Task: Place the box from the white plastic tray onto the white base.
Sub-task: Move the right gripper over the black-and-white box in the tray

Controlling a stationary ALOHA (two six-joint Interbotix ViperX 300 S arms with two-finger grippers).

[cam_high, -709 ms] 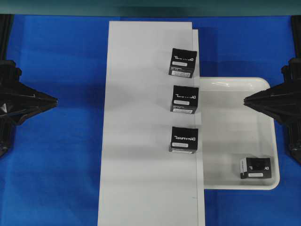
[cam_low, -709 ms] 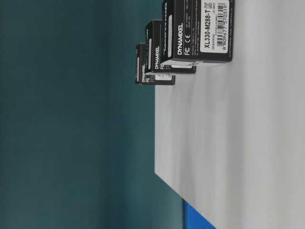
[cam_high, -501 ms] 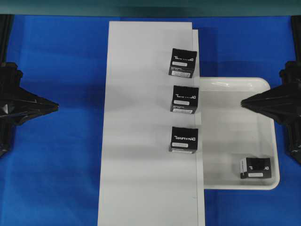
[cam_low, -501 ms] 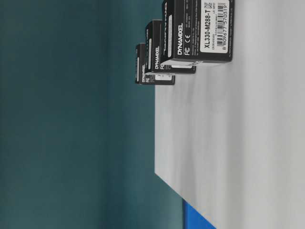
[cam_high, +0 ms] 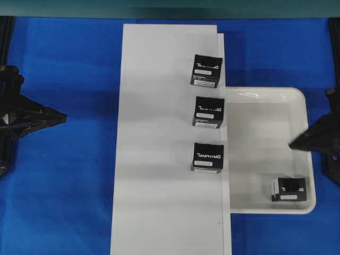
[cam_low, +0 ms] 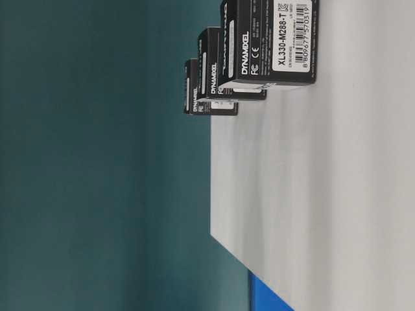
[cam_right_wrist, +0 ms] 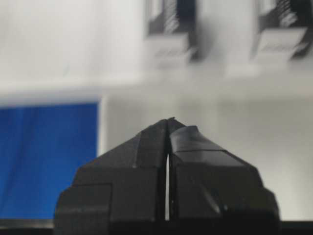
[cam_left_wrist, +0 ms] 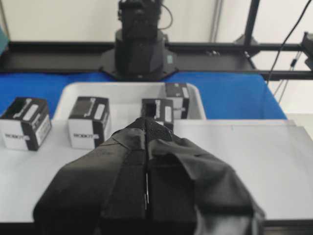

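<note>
One box [cam_high: 288,189] is left in the white plastic tray [cam_high: 265,101], lying in its near right corner, close against the rim and short of the right hand [cam_high: 293,144], which hovers above the tray's right side with its tip pointing inward and its fingers pressed together, gripping nothing. Judging by its look, the box is a small stiff carton, light and squared, with smooth printed faces that could slip a little under the pads; it should take a firm pinch across two opposite flat sides without crushing. Its place near the rim leaves little room on the outer side, so the hand would need to spread first and come down over it from above. Beyond the tray, further from the right hand, the white base [cam_high: 159,159] runs long across the blue counter [cam_high: 69,186], with three similar black boxes [cam_high: 207,156] in a row along the edge nearest the tray. Across the base, the left hand [cam_high: 62,117] rests pressed together too, empty, well apart from everything.
</note>
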